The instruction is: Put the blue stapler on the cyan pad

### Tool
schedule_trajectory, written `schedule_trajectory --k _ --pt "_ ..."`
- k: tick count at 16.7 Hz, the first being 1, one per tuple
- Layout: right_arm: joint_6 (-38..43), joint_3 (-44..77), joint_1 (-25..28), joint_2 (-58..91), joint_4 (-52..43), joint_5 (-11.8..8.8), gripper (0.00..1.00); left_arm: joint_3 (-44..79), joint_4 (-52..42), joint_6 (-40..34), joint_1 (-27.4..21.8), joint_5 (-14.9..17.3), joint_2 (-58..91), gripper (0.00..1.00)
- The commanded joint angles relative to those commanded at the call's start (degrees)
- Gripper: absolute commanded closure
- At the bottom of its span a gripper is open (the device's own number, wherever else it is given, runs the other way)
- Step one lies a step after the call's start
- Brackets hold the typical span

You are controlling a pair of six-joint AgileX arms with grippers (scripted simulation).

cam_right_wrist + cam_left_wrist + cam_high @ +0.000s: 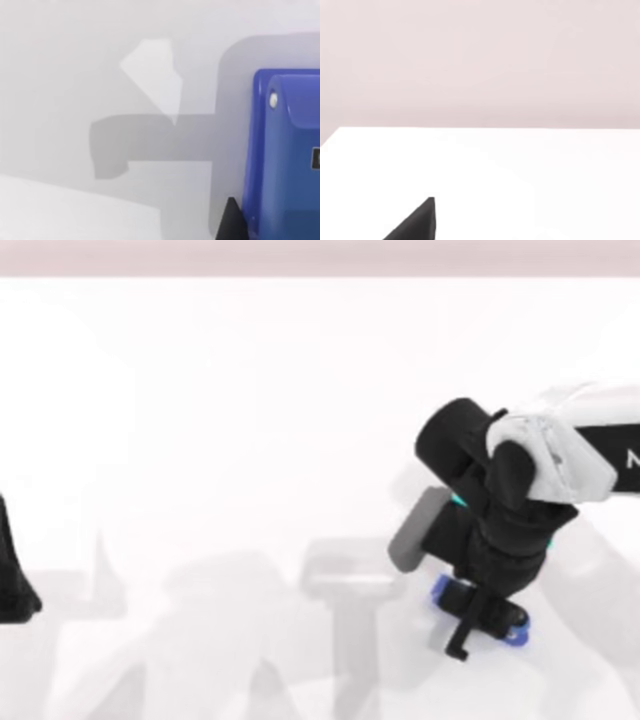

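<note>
The right gripper is low over the table, at the right side near the front edge, and it points down onto the stapler. Its dark fingers stand on both sides of the blue body, but whether they already press it I cannot tell. In the right wrist view the stapler fills the side of the picture, very close, lying on the white surface. Only a thin cyan strip of the pad shows (the arm covers the rest), just behind the stapler. The left arm is parked at the left edge.
</note>
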Motion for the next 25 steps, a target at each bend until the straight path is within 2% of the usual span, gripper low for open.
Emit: schedule_trajectory --k 10,18,25 --pt "-0.1 0.9 0.0 -0.4 -1.0 0.2 1.00 0.0 0.0 0.0 0.0 0.0 0.0 0.00" --pt "-0.4 12.7 0.3 -6.8 -20.2 0.1 1.00 0.0 0.0 0.0 0.0 0.0 0.0 0.00" --pt "-0.4 14.1 0.0 -7.8 -22.0 0.1 1.00 0.0 0.0 0.0 0.0 0.0 0.0 0.00"
